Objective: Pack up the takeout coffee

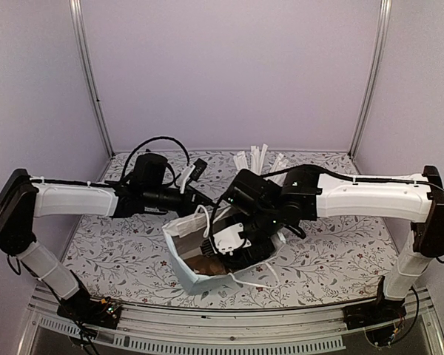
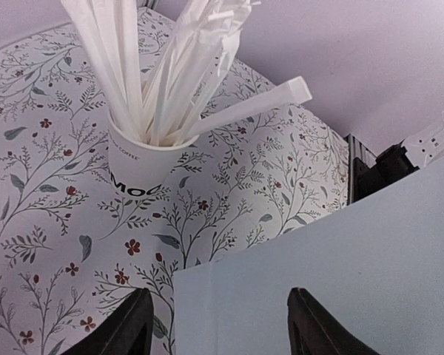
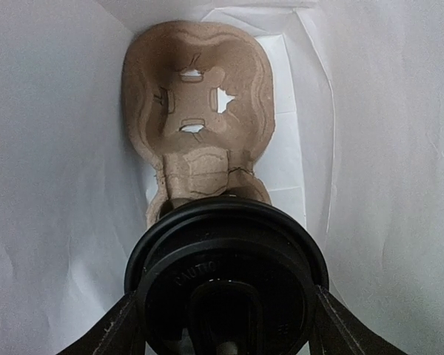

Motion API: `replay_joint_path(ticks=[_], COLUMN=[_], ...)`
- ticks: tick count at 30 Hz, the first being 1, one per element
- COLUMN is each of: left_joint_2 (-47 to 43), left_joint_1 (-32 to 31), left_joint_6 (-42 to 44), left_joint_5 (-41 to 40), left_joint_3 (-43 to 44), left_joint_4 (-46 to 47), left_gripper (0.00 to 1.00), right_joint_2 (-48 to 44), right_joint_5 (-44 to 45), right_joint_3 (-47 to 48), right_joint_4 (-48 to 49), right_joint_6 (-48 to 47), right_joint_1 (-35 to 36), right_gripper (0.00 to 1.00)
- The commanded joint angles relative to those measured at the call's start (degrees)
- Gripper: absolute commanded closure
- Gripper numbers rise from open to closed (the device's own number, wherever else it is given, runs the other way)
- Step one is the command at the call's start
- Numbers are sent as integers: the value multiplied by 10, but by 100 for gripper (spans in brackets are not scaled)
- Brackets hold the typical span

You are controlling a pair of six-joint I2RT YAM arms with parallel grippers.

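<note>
Right wrist view shows the right gripper [image 3: 226, 325] squeezing the takeout coffee [image 3: 226, 255] inside the white bag [image 3: 52, 148], over the brown cup tray [image 3: 244, 66]. At the bag's edge the left gripper [image 2: 220, 307] has fingers apart. If the cup misses its hole, it may tip and spill.

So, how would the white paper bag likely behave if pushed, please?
The white paper bag is probably floppy: its thin walls are creased. It looks light, so a push would likely slide it on the table. The pulp carrier inside may stiffen its base slightly.
</note>
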Motion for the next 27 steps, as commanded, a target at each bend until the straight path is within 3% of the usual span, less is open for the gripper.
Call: replay_joint_path(ticks=[1, 9, 18, 27], left_joint_2=[-32, -59, -83, -114], left_joint_1=[16, 39, 48, 53], left_joint_6=[12, 30, 33, 43], left_joint_5=[-11, -14, -16, -30], left_joint_3=[9, 21, 9, -9], left_joint_4=[-39, -74, -82, -92], left_gripper=[36, 36, 36, 35], right_joint_2=[34, 51, 49, 77], right_joint_5=[-109, -166, -150, -101], right_joint_3=[26, 51, -38, -61], right_joint_4=[-132, -160, -74, -65], right_joint_6=[34, 58, 77, 94], right_joint_1=[-3, -9, -19, -18], right_gripper=[50, 50, 52, 53])
